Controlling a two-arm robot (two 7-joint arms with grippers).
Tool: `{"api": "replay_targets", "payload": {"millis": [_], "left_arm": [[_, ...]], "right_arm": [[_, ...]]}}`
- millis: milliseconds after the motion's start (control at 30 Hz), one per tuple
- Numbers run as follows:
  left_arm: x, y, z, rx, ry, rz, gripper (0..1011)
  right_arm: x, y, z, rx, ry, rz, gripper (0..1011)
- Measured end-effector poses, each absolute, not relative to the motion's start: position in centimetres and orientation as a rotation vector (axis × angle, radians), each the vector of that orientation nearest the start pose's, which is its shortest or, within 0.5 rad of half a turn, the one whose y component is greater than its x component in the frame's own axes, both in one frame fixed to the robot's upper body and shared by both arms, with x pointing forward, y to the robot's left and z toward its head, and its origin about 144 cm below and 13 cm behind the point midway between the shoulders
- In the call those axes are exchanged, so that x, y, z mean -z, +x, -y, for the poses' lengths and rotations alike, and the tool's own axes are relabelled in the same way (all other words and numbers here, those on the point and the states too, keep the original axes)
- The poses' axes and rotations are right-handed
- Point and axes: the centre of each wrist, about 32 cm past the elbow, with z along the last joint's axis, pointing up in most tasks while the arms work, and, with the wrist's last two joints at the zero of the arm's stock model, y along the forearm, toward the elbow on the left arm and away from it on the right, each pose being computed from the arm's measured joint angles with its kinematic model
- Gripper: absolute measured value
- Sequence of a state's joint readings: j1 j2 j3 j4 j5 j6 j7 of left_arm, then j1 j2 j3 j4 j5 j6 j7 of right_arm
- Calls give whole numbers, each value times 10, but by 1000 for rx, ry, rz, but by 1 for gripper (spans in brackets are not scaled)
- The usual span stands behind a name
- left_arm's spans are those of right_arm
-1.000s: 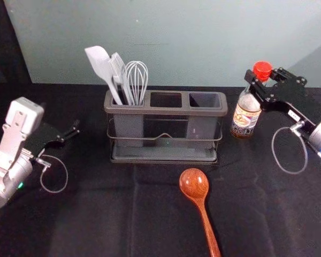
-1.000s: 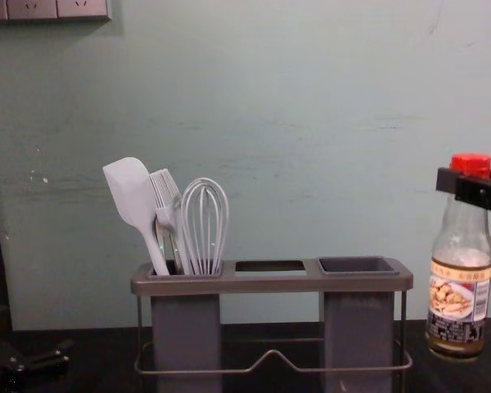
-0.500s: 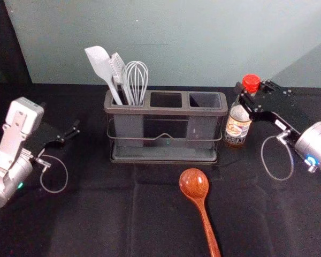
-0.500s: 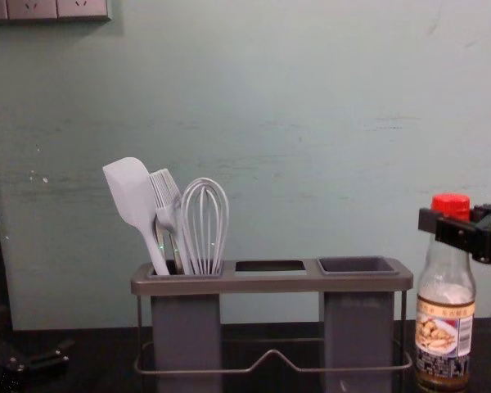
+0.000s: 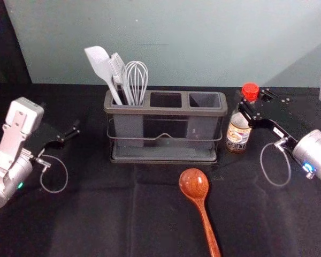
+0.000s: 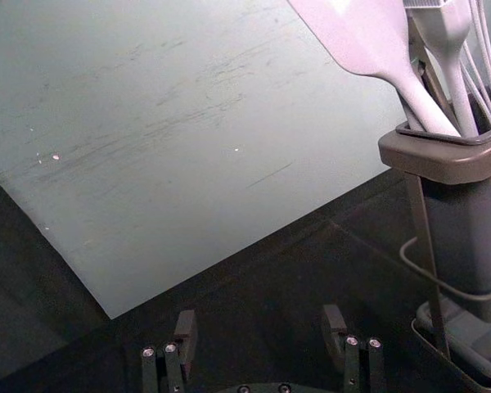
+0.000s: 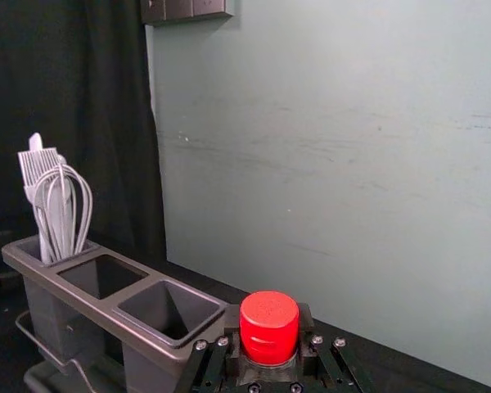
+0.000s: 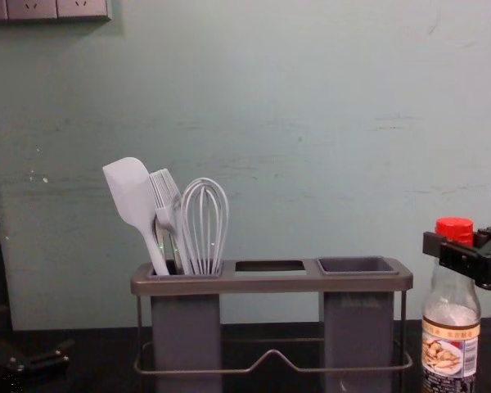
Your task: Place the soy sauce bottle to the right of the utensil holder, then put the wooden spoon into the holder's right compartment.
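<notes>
Pale grey-green wall (image 5: 171, 43) fills the back, with black cloth (image 5: 85, 214) spread across the table in front. Biggest thing on it is the holder (image 5: 166, 111), a dark grey rack with three compartments and a wire rail along the front. Left gripper (image 5: 61, 119) hangs out on the left side, fingers spread wide with nothing between them. Right gripper (image 5: 251, 97) is over on the right, closed around the neck of the bottle (image 5: 238, 134), just under its cap. So the bottle's upright, just to the right of the holder; honestly can't tell if its base is touching the cloth. Spoon (image 5: 194, 183) is brown wood, lying on the cloth in front of the holder, bowl end nearest it and handle pointing back toward the robot. Spatula (image 5: 98, 61), whisk (image 5: 137, 80) and brush (image 5: 117, 67) all lean in the left compartment. As for branding, the bottle's label (image 8: 450, 352) has a food picture, a barcode and a yellowish band with some characters, but they're too small to read. Cap (image 5: 250, 91) is bright red.
</notes>
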State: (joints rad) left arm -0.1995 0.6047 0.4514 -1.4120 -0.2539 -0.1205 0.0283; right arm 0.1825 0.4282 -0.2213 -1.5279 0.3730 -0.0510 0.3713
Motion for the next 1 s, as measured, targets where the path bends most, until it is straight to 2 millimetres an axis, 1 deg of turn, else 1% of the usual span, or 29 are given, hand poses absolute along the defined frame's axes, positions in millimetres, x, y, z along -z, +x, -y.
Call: {"api": "replay_targets", "payload": {"millis": [300, 1000], "left_arm": [[-1140, 489, -310, -1248, 304, 285, 1005], [-1140, 489, -310, -1248, 304, 285, 1005]], "right_arm": [[-1183, 504, 293, 1027, 9, 138, 383], [-1172, 503, 290, 1014, 4, 127, 383]]}}
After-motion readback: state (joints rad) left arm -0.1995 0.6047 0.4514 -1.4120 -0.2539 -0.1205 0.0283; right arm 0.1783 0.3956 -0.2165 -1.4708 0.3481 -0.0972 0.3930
